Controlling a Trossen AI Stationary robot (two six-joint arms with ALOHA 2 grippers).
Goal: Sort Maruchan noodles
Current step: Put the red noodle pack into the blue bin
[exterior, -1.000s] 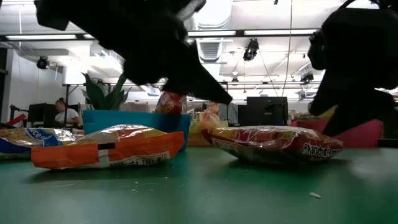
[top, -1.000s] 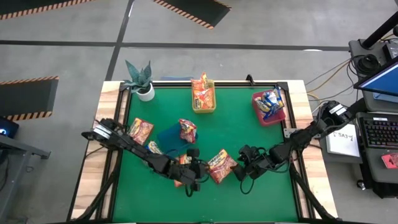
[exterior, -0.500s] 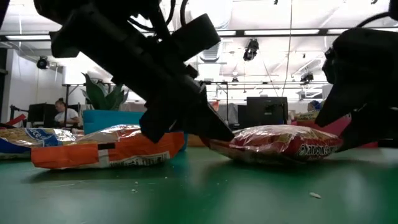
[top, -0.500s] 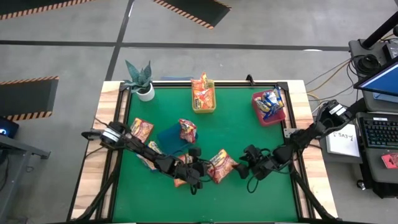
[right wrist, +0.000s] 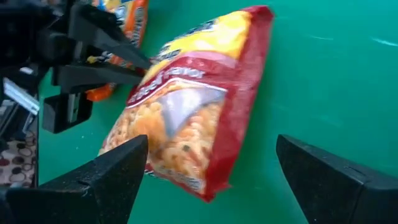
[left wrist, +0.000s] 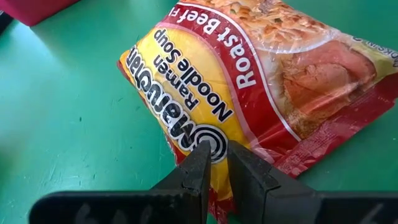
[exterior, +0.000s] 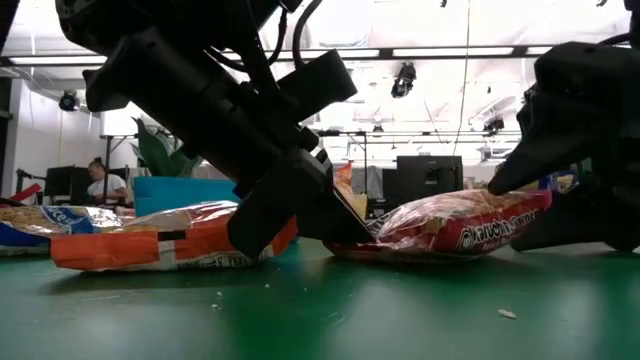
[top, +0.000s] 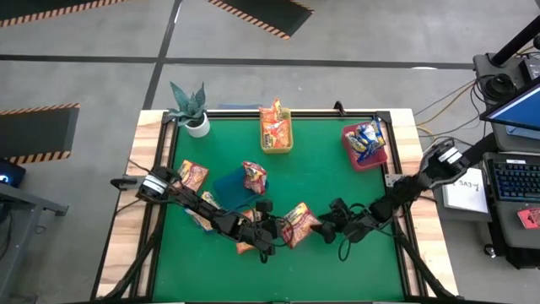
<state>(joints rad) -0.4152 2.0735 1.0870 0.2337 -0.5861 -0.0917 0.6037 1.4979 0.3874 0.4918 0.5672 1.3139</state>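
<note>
A red and yellow Maruchan noodle packet (top: pixel 299 224) lies near the table's front middle. Its end toward the left arm is down on the green mat and its other end (exterior: pixel 520 205) is tipped up. My left gripper (left wrist: pixel 214 149) is shut, with its tips on the packet's low end. My right gripper (right wrist: pixel 211 140) is open at the raised end, one finger on either side of it; I cannot tell whether it touches. An orange packet (exterior: pixel 170 245) lies under the left arm. My left gripper presses its shut fingertips down on the packet's printed face, close to the end by the round logo (left wrist: pixel 186 132). The fingers come slanting down from the table's left. That end stays on the mat while the far end stands raised.
A blue bin (top: pixel 228 187) with a packet (top: pixel 254 176) standing at its rim is just behind the left arm. A yellow bin (top: pixel 276 135) and a red bin (top: pixel 364 145), both holding packets, stand at the far edge. More packets (top: pixel 191 176) lie at the left, and a potted plant (top: pixel 192 108) stands at the far left corner.
Both grippers have come down to the red packet. My left gripper has sunk onto the packet's near end and stayed shut. The packet lay flat before. Now the end toward my right gripper has tipped up while the pressed end has stayed down. My right gripper has tipped and closed in on it.
</note>
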